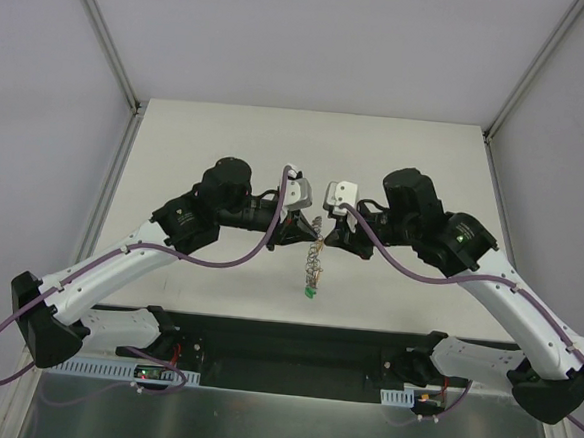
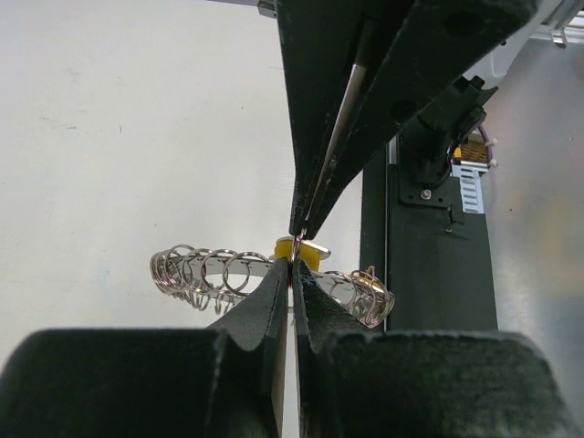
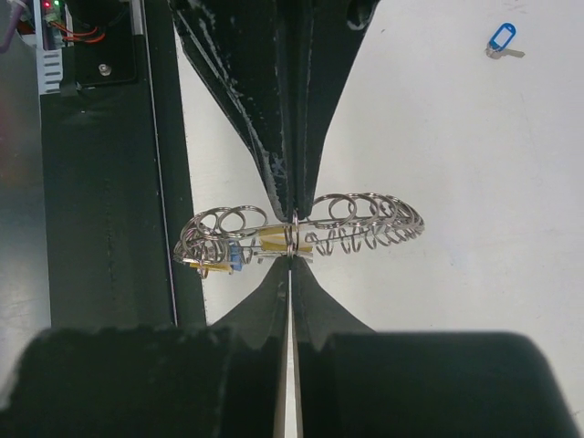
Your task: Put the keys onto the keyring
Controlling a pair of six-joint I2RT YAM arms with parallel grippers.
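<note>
The keyring [image 1: 315, 253] hangs in the air between my two grippers, above the table. It is a flat grey disc seen edge-on, edged with silvery wire loops [image 2: 196, 271]. My left gripper [image 2: 294, 261] is shut on its edge from one side. My right gripper [image 3: 292, 262] is shut on a wire loop [image 3: 292, 233] from the opposite side, tip to tip with the left. Keys hang on the ring: a yellow tag [image 3: 274, 239] by the fingertips, a blue tag [image 3: 235, 257], another yellow tag [image 3: 212, 268], and a green tag [image 1: 309, 292] at the bottom. A loose blue-tagged key [image 3: 500, 38] lies on the table.
The black mounting rail [image 1: 293, 344] runs along the near table edge below the ring. It shows as a dark strip in the left wrist view [image 2: 438, 265] and the right wrist view [image 3: 109, 182]. The white table [image 1: 307, 150] extends behind the grippers.
</note>
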